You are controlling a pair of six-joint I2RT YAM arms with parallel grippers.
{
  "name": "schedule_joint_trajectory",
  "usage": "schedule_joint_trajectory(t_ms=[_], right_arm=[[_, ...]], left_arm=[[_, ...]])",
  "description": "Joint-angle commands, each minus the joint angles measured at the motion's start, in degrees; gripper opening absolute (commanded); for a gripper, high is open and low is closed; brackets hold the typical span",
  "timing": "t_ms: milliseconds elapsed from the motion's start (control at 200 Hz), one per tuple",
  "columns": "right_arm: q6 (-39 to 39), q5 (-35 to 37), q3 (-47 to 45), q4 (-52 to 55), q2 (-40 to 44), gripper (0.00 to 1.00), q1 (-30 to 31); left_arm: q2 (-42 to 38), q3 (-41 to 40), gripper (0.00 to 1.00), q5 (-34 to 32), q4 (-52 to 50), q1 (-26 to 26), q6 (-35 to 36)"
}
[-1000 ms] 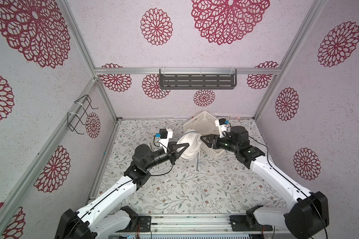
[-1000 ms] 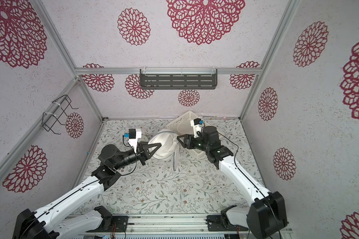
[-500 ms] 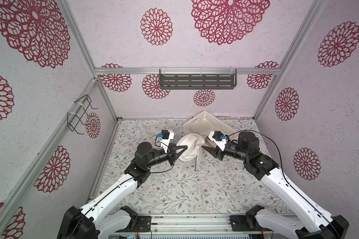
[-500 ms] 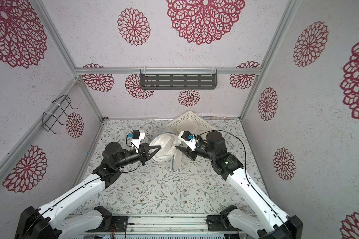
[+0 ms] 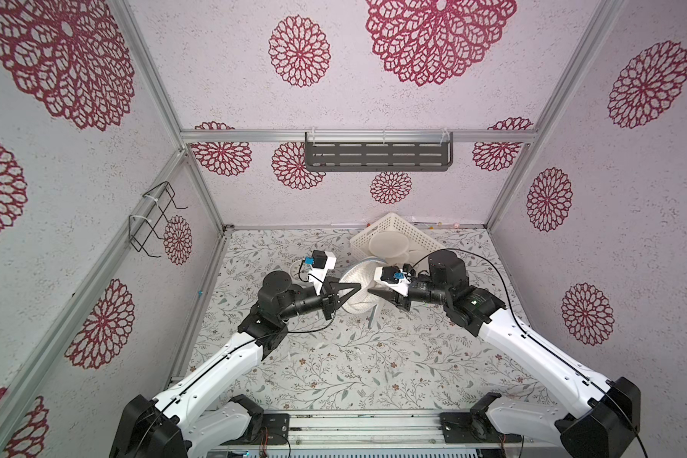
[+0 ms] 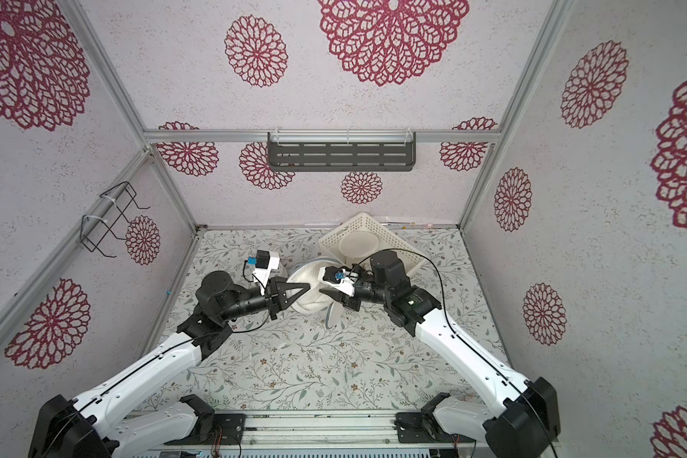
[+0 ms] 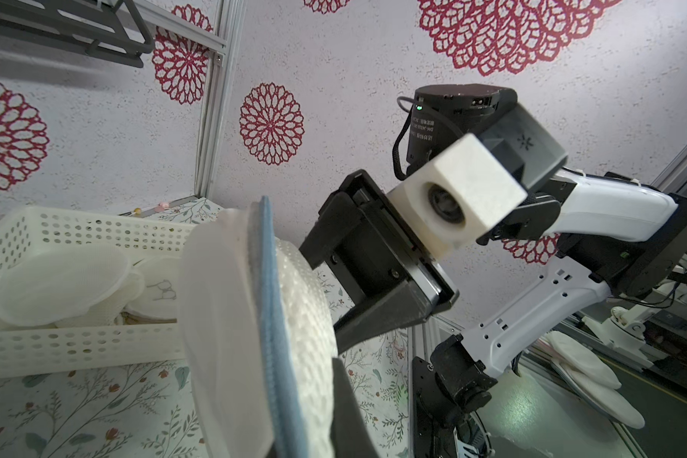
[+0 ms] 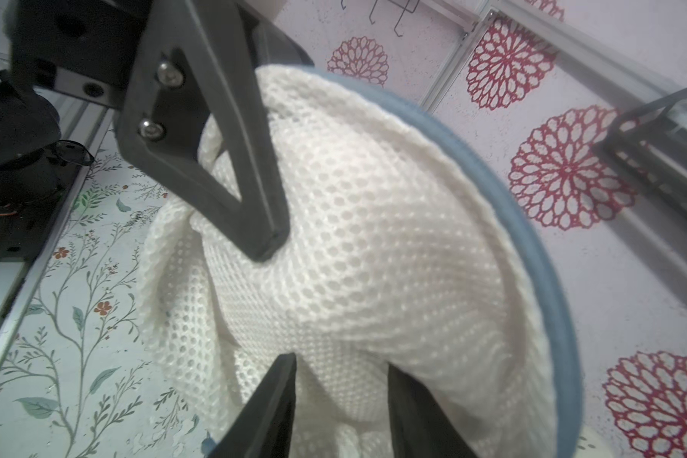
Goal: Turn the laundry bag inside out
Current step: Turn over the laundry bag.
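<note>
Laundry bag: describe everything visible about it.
The laundry bag is white honeycomb mesh, soft and crumpled, with a blue-grey band round its circular edge. It is held off the floral table, near the white basket. The left claw pinches its mesh, shut; the right claw has its jaws apart astride a bulging fold.

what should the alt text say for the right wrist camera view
A blue-edged white mesh laundry bag fills the view, held above the floral table. The left gripper is pinched shut on a fold of its mesh, while the right gripper is open, with mesh bulging between its jaws.
</note>
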State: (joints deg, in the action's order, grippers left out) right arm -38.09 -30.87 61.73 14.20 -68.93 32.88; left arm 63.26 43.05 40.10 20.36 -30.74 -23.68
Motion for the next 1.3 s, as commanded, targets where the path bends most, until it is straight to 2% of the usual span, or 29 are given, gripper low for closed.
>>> schedule_joint_trajectory(t_ms=[0, 475, 630, 850, 1001, 1146, 1296], right_arm=[[-2.6, 2.1, 3.2, -4.0, 0.8, 0.46, 0.1], [-7.2, 0.4, 7.8, 1.0, -1.2, 0.66, 0.4], [-9.1, -3.7, 10.6, 6.2, -2.5, 0.73, 1.0], [-10.7, -5.5, 9.7, 12.7, -2.2, 0.73, 2.1], [-5.4, -4.3, 5.0, 9.7, 2.9, 0.73, 1.0], [3.1, -1.5, -1.1, 6.6, 9.6, 0.73, 0.8], [10.0, 2.9, -8.0, 4.2, 16.1, 0.71, 0.8]], left_arm=[[-1.1, 0.4, 0.0, 2.5, -2.1, 0.5, 2.7], [0.2, 2.0, 0.0, 12.7, -7.4, 1.0, 8.4], [1.6, 3.5, 0.0, 17.3, -9.1, 1.3, 9.9], [4.0, 5.2, 0.0, 20.6, -9.6, 2.6, 11.4], [4.3, 5.3, 0.0, 20.4, -9.6, 3.3, 11.7], [3.6, 4.1, 0.0, 13.9, -9.7, 4.8, 11.9], [3.9, 4.2, 0.0, 11.9, -9.7, 5.5, 11.6]])
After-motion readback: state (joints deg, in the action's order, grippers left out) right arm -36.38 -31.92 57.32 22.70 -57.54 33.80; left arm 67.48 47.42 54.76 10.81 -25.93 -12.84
